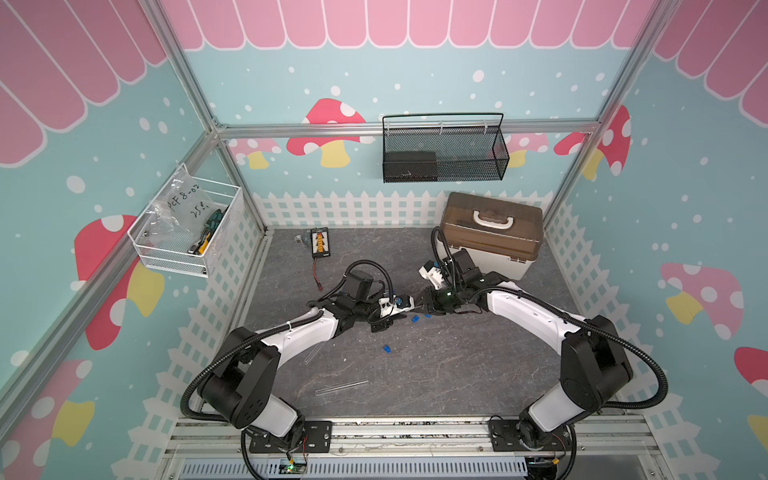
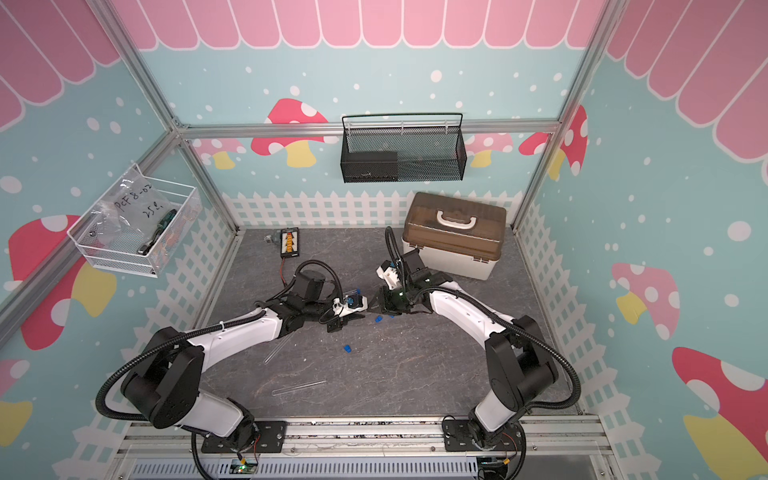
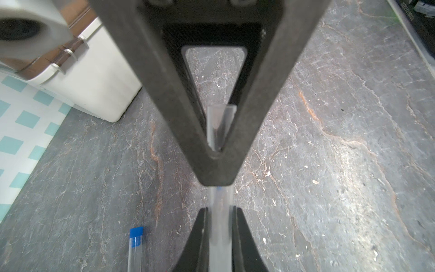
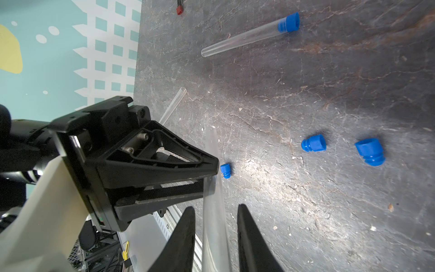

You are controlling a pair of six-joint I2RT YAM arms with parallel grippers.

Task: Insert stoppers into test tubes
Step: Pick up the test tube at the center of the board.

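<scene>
My left gripper (image 3: 220, 208) is shut on a clear test tube (image 3: 220, 235) held level above the table. My right gripper (image 4: 215, 207) straddles the same test tube (image 4: 213, 188), open, with a gap on each side. In both top views the two grippers (image 1: 409, 311) (image 1: 422, 306) meet tip to tip. Three loose blue stoppers (image 4: 314, 143) (image 4: 370, 152) (image 4: 225, 170) lie on the table below. One tube (image 4: 247, 37) lies there with a stopper (image 4: 288, 22) in it. Two bare tubes (image 1: 341, 387) (image 1: 311, 353) lie nearer the front, one partly under my left arm.
A white box with a brown lid (image 1: 490, 232) stands at the back right, close behind my right arm. A small black board with a red-tipped cable (image 1: 319, 243) lies at the back left. Wire baskets (image 1: 442, 149) (image 1: 187, 226) hang on the walls.
</scene>
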